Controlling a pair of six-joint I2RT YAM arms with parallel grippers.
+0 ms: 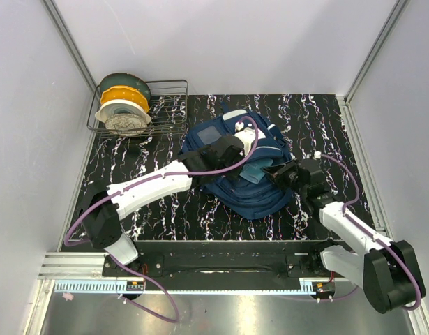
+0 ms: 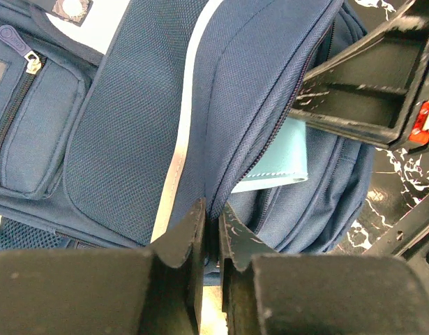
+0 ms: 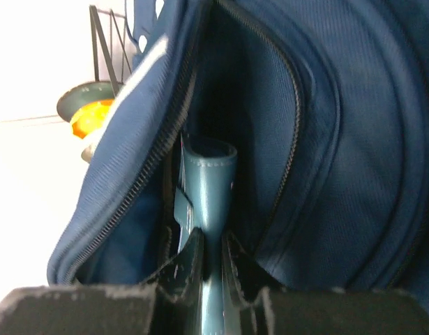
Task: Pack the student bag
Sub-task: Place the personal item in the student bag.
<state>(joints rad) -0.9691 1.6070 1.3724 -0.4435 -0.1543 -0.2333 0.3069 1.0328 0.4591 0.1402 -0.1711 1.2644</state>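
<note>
Left jaws pinch bag [image 2: 130,139] opening edge; right jaws clamped on pouch [image 3: 208,188], partway in. To do: seat it, release, zip.

The left arm [image 1: 153,187] and the right arm [image 1: 348,225] are each built of glossy white link shells set between bulky matte black joint housings. A thin purple cable [image 1: 174,174] runs along each arm and hangs in loose loops near the bases. The left gripper [image 2: 208,225] and right gripper [image 3: 213,252] have black, angular fingers, scuffed and scratched pale along their edges.
</note>
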